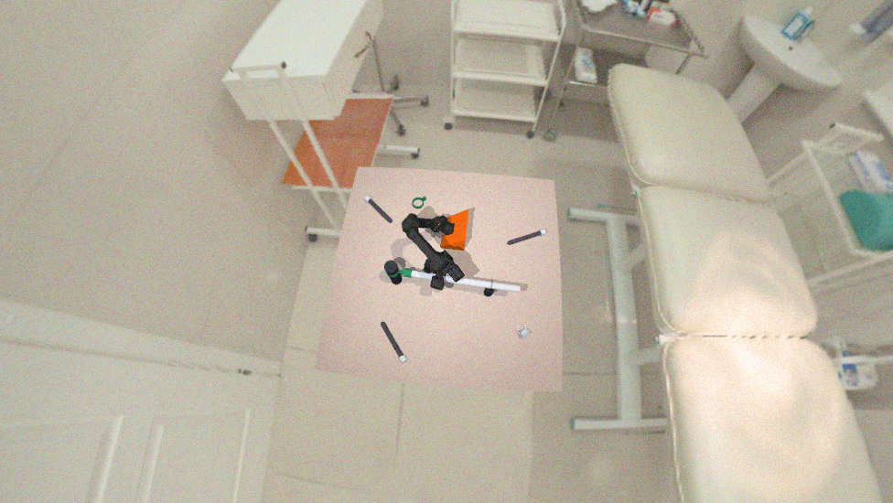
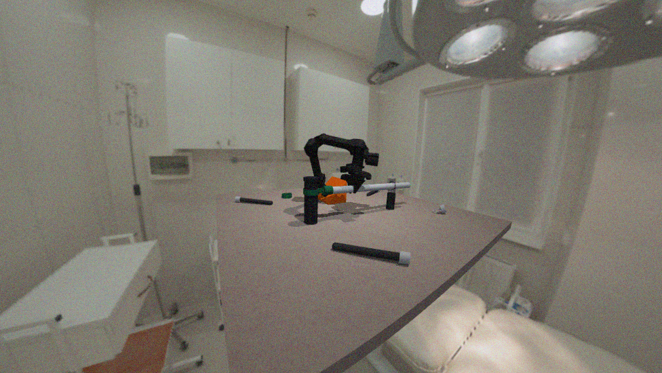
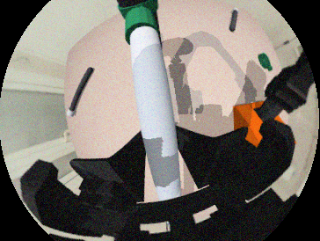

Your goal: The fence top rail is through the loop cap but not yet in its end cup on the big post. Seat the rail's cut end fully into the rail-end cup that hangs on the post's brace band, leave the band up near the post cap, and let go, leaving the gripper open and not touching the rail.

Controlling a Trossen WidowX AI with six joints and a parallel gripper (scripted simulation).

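The white rail (image 1: 475, 283) (image 2: 342, 189) (image 3: 151, 88) runs nearly level from the big black post (image 1: 396, 280) (image 2: 310, 213) to past the small post (image 2: 390, 201). Near its far end it passes through the loop cap (image 2: 391, 178). Its cut end meets the mouth of the green end cup (image 1: 405, 272) (image 2: 327, 190) (image 3: 141, 19); how deep it sits inside is hidden. The green brace band (image 2: 310, 191) sits high on the big post, just below its cap. My gripper (image 2: 357, 187) (image 3: 158, 130) is shut on the rail from above, between cup and loop cap.
An orange block (image 1: 459, 232) (image 2: 338, 197) (image 3: 245, 115) stands near the arm's base. Loose dark posts (image 1: 378, 208) (image 1: 524, 238) (image 1: 393, 341) (image 2: 365, 251), a green ring part (image 1: 424, 198) (image 2: 286, 195) and a small grey fitting (image 1: 523, 332) (image 2: 441, 209) lie around the table.
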